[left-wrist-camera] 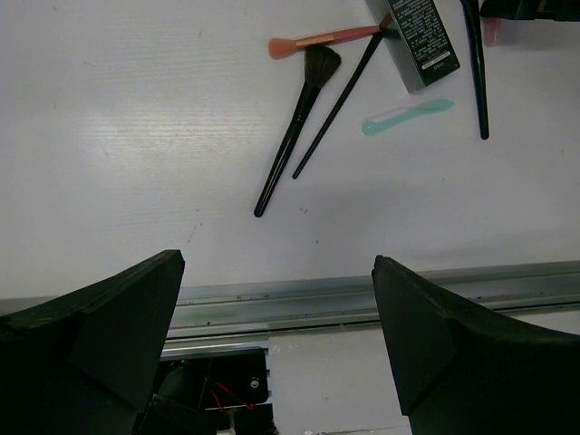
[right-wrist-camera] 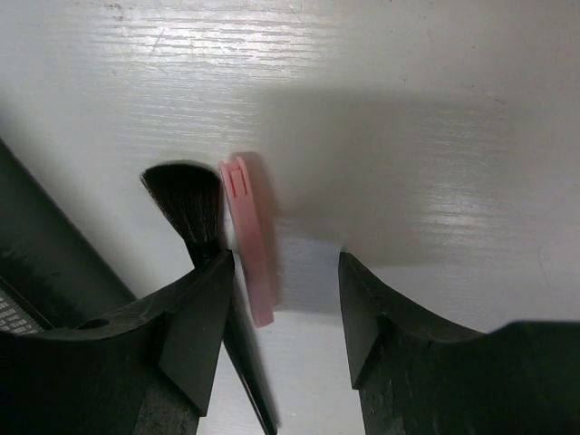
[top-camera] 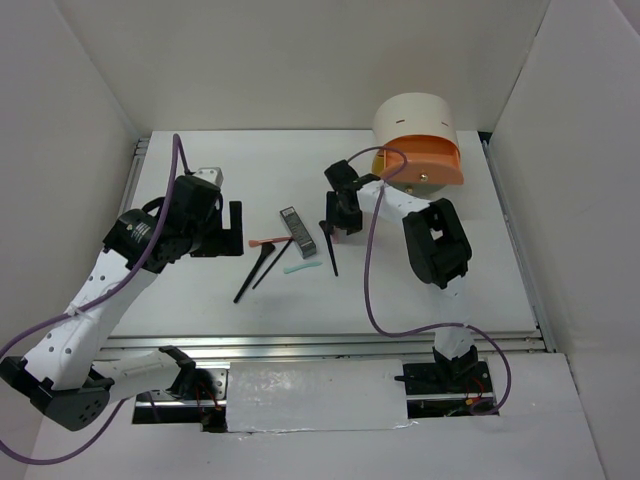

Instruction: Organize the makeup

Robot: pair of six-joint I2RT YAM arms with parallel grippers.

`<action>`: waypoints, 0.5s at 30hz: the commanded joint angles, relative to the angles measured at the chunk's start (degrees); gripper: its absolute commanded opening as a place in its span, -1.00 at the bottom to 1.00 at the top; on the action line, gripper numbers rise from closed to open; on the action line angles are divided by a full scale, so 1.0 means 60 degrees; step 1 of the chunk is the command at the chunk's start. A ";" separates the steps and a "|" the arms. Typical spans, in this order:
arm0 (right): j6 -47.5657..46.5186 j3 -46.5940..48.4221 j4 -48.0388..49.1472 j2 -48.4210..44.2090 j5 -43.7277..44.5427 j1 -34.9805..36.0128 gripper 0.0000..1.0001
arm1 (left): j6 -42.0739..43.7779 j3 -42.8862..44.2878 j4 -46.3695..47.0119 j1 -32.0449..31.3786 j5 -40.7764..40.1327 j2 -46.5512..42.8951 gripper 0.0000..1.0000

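The makeup lies mid-table: a dark grey tube (top-camera: 297, 231), a coral-pink brush (top-camera: 266, 241), two thin black brushes (top-camera: 254, 273), a mint-green stick (top-camera: 301, 268) and another black brush (top-camera: 330, 250). The left wrist view shows the tube (left-wrist-camera: 419, 36), coral brush (left-wrist-camera: 322, 39), black brushes (left-wrist-camera: 294, 136) and mint stick (left-wrist-camera: 408, 117). My right gripper (top-camera: 338, 226) is open and low over the table. A pale pink stick (right-wrist-camera: 249, 236) lies between its jaws (right-wrist-camera: 285, 263), close to the left finger, beside a black brush head (right-wrist-camera: 186, 204). My left gripper (top-camera: 232, 228) is open and empty, left of the makeup (left-wrist-camera: 278, 263).
A big cream round-topped box (top-camera: 420, 140) with an orange drawer front stands at the back right, behind the right arm. White walls close in the table on three sides. A metal rail (top-camera: 320, 343) runs along the near edge.
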 commanded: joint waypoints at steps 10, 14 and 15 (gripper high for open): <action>-0.0142 0.0651 -0.0535 0.0517 0.0277 0.0298 0.04 | 0.0311 -0.0141 0.0263 -0.0025 0.0148 -0.0146 0.99; -0.0259 0.0505 -0.0505 0.0458 0.0116 0.0284 -0.23 | 0.0297 -0.0185 0.0277 -0.0040 0.0119 -0.0175 0.99; -0.0303 0.0475 -0.0520 0.0429 0.0073 0.0284 -0.31 | 0.0296 -0.0186 0.0278 -0.0025 0.0119 -0.0190 0.99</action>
